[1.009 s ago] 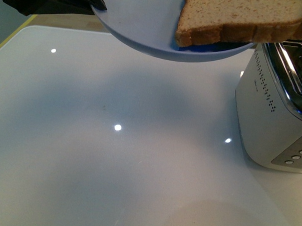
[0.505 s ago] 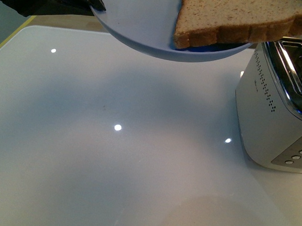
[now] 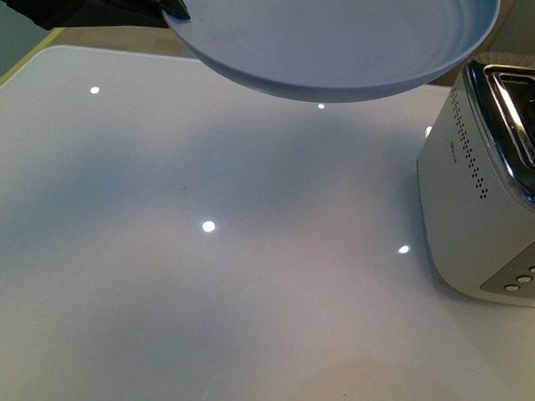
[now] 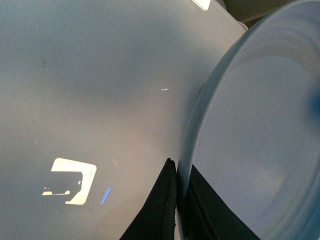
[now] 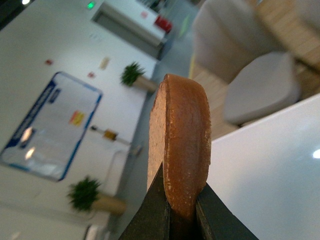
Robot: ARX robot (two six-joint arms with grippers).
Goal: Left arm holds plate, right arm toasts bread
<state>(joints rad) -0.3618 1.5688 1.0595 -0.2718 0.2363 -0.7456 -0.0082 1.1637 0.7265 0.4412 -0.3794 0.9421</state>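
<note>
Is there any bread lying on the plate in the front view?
No: the pale blue plate is bare, and the right fingers pinch the bread slice.

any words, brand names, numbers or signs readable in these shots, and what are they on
No text is legible in any view.
On the toaster, a faint mark on the white side is too small to read, and any symbols on the buttons cannot be made out.
The contents of the blue-framed wall board are blurred and unreadable.
No markings show on the plate or the bread slice.
</note>
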